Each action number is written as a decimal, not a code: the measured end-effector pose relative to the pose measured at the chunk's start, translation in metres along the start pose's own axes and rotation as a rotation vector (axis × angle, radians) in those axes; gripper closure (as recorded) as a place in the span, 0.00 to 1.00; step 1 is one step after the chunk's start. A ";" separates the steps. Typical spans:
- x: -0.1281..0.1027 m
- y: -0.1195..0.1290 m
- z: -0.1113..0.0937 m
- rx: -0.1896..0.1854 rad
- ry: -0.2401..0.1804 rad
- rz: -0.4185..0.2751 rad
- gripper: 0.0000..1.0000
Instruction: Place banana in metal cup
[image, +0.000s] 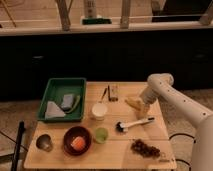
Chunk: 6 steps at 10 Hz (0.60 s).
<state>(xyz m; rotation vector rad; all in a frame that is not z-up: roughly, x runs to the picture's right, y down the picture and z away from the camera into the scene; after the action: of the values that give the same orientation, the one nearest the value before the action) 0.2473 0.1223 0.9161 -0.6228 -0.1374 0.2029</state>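
The banana, a small pale yellow-tan fruit, lies on the wooden table right of centre. My gripper points down at the banana's right end, touching or just beside it. The white arm reaches in from the right. The metal cup, small, grey and shiny, stands at the table's front left corner, far from the gripper.
A green tray with a cloth and a yellow-green strip sits at the back left. A white cup, a light-green cup, a brown bowl holding an orange item, a brush and dark grapes stand on the table.
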 end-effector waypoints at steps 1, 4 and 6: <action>-0.002 0.000 0.002 0.003 -0.004 -0.002 0.20; -0.014 -0.002 0.008 0.004 -0.016 -0.019 0.20; -0.019 -0.003 0.011 0.001 -0.025 -0.029 0.21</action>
<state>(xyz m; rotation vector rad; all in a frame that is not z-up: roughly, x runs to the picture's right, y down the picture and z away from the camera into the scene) 0.2274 0.1221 0.9257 -0.6175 -0.1706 0.1825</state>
